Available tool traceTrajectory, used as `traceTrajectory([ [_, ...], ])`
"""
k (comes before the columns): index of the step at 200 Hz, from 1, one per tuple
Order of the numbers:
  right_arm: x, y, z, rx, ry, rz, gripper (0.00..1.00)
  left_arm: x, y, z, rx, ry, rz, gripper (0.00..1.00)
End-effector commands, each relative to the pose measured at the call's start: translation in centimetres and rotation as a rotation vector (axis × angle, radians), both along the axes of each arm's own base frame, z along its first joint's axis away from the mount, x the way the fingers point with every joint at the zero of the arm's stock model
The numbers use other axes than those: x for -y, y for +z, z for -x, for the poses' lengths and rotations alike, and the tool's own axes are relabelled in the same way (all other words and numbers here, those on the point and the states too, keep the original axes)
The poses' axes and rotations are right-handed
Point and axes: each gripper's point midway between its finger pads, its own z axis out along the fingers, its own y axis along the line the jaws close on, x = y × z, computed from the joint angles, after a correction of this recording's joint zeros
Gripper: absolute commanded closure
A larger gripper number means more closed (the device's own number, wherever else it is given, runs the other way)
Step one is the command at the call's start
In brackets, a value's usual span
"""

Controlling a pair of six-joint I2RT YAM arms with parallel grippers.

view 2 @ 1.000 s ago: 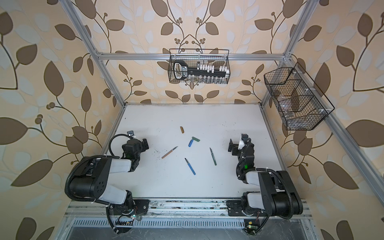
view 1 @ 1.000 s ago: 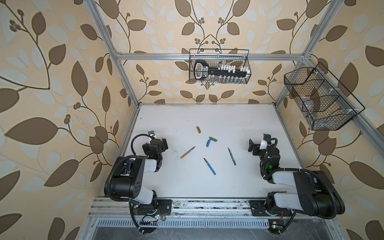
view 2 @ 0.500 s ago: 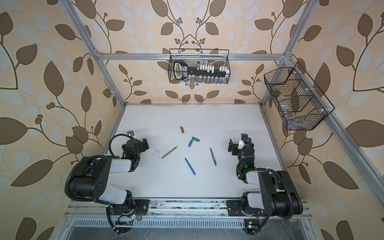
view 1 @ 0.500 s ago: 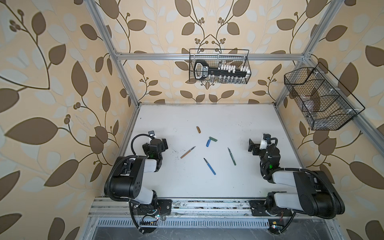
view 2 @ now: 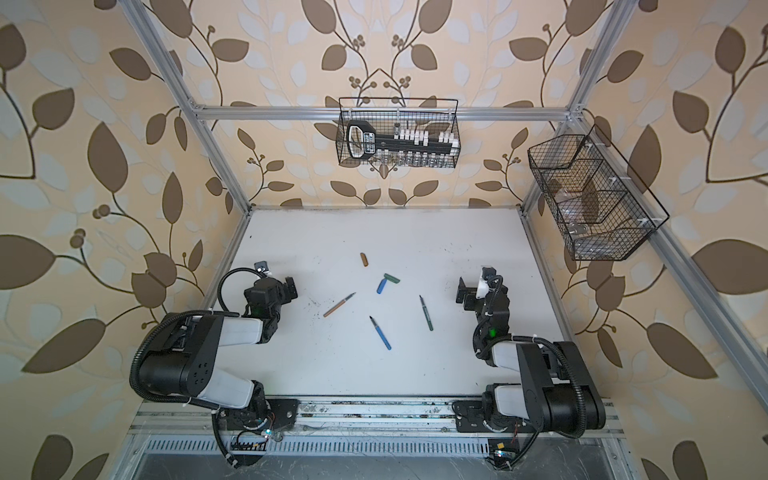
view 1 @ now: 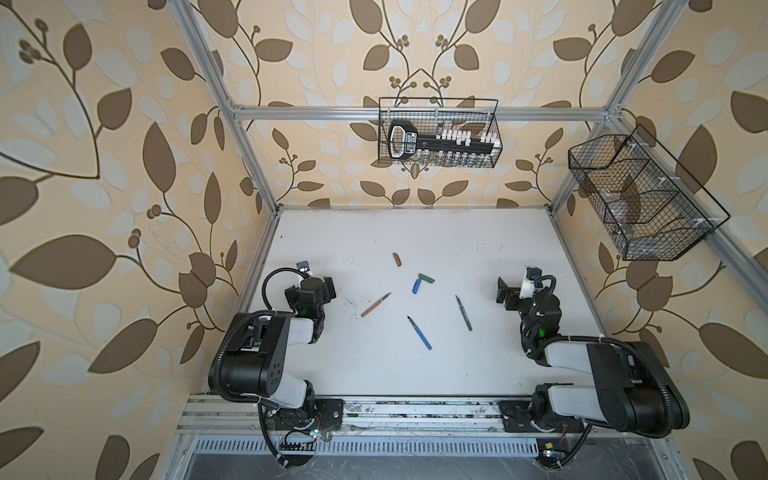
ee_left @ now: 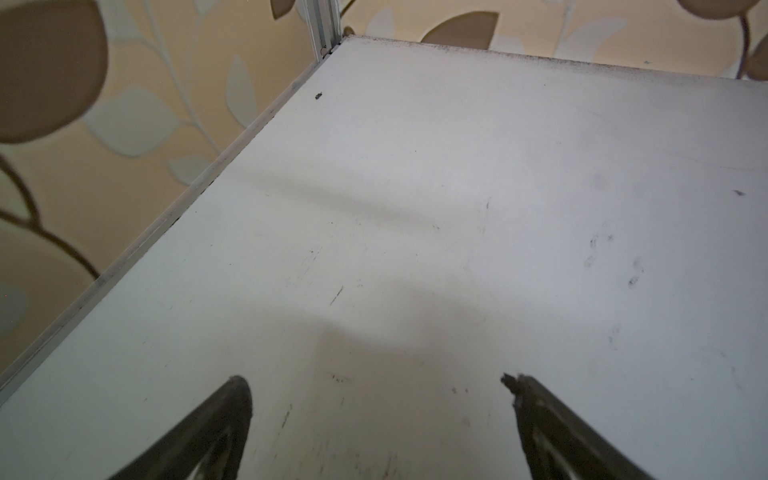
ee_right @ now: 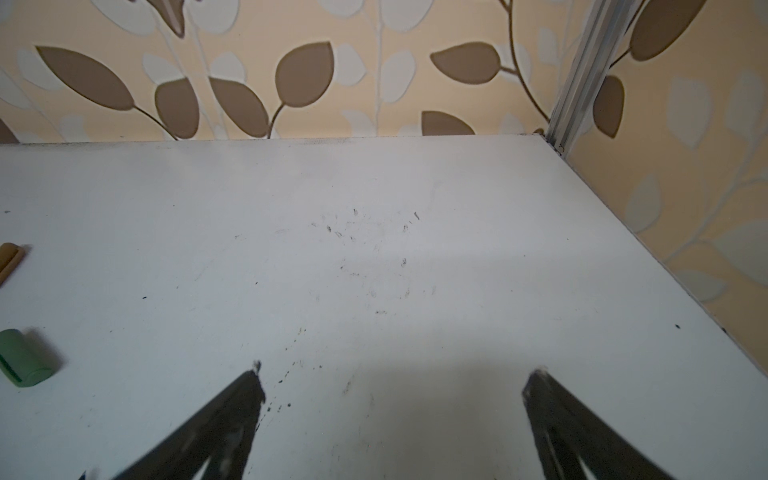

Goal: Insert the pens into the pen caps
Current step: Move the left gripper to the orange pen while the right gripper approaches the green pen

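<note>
Open and empty: left gripper (ee_left: 376, 380), right gripper (ee_right: 395, 370). The orange-brown pen (view 1: 376, 304) lies nearest the left, diagonal, tip pointing away; the green pen (view 1: 463, 313) lies nearer the right. The pen caps (view 1: 416, 285) lie on the surface (view 1: 415, 374) beyond them.

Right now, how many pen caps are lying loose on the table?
3. The orange-brown cap lies alone, farthest back; the blue cap and the green cap lie together near the middle of the table. None looks hidden.
</note>
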Motion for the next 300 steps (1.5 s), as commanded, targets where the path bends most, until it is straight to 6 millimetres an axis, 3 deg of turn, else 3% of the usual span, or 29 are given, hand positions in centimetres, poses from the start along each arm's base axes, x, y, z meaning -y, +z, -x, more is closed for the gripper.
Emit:
traceTrajectory([
  [1, 1.0, 2.9, -1.1, 0.016, -0.074, 0.019, 0.00, 0.2, 3.3, -1.8, -0.004, -0.037, -0.009, 0.01],
  [29, -0.2, 4.7, -2.2, -0.116, -0.056, -0.089, 0.03, 2.9, 6.2, -2.7, -0.138, -0.121, 0.157, 0.01],
  [49, -4.0, 5.1, -2.1, -0.234, 0.087, -0.203, 0.08, 6.3, 7.4, -2.3, -0.258, -0.209, 0.334, 0.01],
  [64, -7.0, 4.8, -1.0, -0.316, 0.178, -0.240, 0.10, 8.3, 7.8, -1.4, -0.321, -0.217, 0.369, 0.01],
  [85, -11.1, 4.5, 1.5, -0.406, 0.296, -0.237, 0.12, 13.1, 8.1, 0.7, -0.367, -0.336, 0.363, 0.01],
  [125, -14.6, 4.3, 6.1, -0.499, 0.366, -0.197, 0.12, 18.6, 6.4, 4.9, -0.437, -0.482, 0.376, 0.01],
  [149, -15.0, 4.3, 8.2, -0.521, 0.384, -0.252, 0.13, 19.6, 4.5, 6.6, -0.516, -0.530, 0.262, 0.01],
  [212, -14.5, 3.3, 10.3, -0.530, 0.360, -0.351, 0.13, 21.0, 1.7, 6.7, -0.636, -0.617, 0.194, 0.07],
  [223, -14.4, 3.3, 10.5, -0.533, 0.351, -0.357, 0.13, 21.1, 0.4, 6.6, -0.687, -0.613, 0.186, 0.08],
  [265, -14.2, 3.7, 10.6, -0.529, 0.331, -0.386, 0.13, 21.5, -1.4, 6.3, -0.845, -0.624, 0.129, 0.28],
  [300, -13.9, 3.7, 10.9, -0.530, 0.313, -0.398, 0.13, 21.6, -2.6, 7.0, -0.938, -0.609, 0.142, 0.38],
])
